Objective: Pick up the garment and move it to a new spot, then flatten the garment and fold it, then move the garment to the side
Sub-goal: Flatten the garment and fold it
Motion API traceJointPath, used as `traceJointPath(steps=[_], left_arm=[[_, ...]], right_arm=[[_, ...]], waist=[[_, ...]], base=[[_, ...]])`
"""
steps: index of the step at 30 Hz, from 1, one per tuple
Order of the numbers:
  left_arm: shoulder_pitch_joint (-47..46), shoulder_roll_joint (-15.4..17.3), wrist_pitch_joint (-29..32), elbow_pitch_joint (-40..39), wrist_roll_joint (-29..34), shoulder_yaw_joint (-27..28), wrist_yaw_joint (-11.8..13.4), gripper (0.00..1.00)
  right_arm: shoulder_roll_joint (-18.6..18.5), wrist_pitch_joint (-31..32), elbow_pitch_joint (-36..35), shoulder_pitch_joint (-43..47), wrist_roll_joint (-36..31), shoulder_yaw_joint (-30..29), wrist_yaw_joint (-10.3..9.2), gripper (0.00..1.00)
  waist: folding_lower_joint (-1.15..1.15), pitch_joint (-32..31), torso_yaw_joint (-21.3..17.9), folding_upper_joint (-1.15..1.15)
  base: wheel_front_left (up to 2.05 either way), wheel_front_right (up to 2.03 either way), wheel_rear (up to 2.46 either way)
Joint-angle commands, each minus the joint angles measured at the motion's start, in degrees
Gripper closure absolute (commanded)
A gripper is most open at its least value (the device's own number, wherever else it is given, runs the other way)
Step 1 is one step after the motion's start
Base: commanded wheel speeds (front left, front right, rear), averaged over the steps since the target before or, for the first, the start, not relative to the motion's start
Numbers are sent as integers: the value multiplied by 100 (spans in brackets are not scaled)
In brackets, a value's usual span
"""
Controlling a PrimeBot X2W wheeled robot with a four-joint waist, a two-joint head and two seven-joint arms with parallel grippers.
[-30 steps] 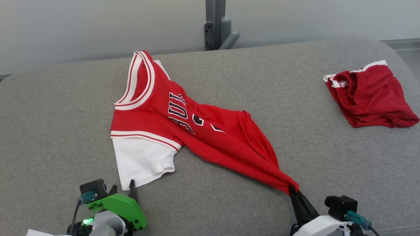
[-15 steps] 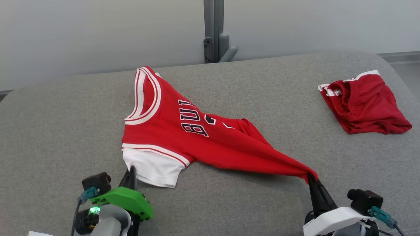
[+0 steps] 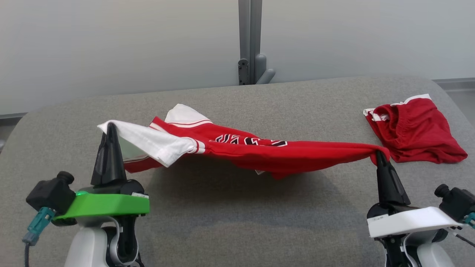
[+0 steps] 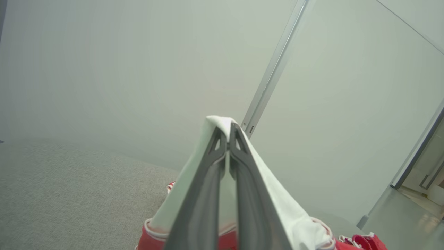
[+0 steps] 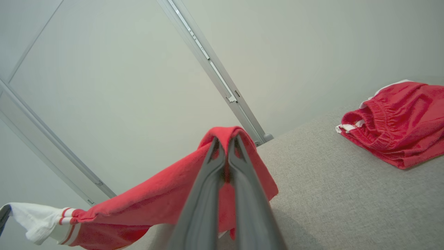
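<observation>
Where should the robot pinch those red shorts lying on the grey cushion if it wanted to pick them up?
Probably the elastic waistband of the red shorts, from above at their left end. It bunches up in a ridge off the grey cushion, so jaws could close round it; the rest lies flatter. The right gripper is nearest but shut on the jersey.

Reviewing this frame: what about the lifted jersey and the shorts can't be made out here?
- Black lettering on the red-and-white fabric jersey: head view, foreshortened and creased, unreadable.
- Jersey's sagging underside: head view, hidden by its own cloth; contact with the grey padded surface unclear.
- Crumpled red shorts: head view, bunched folds hide their lower layers.
</observation>
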Motion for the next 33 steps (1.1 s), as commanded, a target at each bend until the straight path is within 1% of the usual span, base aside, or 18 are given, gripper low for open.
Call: traceJointPath(steps=[1, 7, 11, 15, 18, 20, 23, 24, 26, 28, 31, 33], left_arm=[[81, 9, -13, -212, -23, -3, 25, 100], [90, 11, 31, -1505, -173, -75, 173, 100], [-182, 126, 214, -2262, -98, -98, 220, 100], [-574, 239, 466, -2805, -6, -169, 251, 100], [-929, 313, 684, -3001, 29, -231, 256, 100], [-1134, 354, 831, -2991, 52, -278, 254, 100], [-1420, 396, 1071, -2776, -12, -385, 214, 100], [-1420, 396, 1071, -2776, -12, -385, 214, 100], [-1640, 413, 1204, -2495, -74, -436, 182, 100], [-2152, 423, 1371, -2020, -167, -509, 109, 100], [-2922, 523, 1520, -1493, -48, -581, 45, 100], [-3535, 552, 1531, -1045, 38, -592, 15, 100]], right_arm=[[-62, 72, -171, 92, 87, -44, 1, 100], [-122, 536, -1344, 248, 591, -282, 1, 100], [-90, 857, -2084, 342, 968, -578, 1, 100], [-34, 1149, -2649, 394, 1362, -872, 1, 100], [-6, 1326, -2900, 420, 1526, -1056, 1, 100], [9, 1416, -2943, 428, 1486, -1166, 1, 100], [22, 1558, -2845, 323, 1379, -1232, 1, 100], [22, 1558, -2845, 323, 1379, -1232, 1, 100], [28, 1676, -2713, 106, 1296, -1181, 1, 100], [28, 1880, -2456, -426, 1102, -1068, 2, 100], [23, 2082, -2115, -1309, 900, -924, 1, 100], [18, 2189, -1719, -2051, 784, -838, 2, 100]], waist=[[0, -35, 6, 0], [0, -101, -22, 0], [0, -99, -52, 0], [0, -65, -77, 0], [0, -16, -105, 0], [0, 34, -125, 0], [0, 157, -144, 0], [0, 157, -144, 0], [0, 272, -157, 0], [0, 590, -164, 0], [0, 1042, -155, 0], [0, 1350, -153, 0]], base=[[0, 0, 0], [0, 0, 0], [0, 0, 0], [0, 0, 0], [0, 0, 0], [0, 0, 0], [0, 0, 0], [0, 0, 0], [0, 0, 0], [0, 0, 0], [0, 0, 0], [0, 0, 0]])
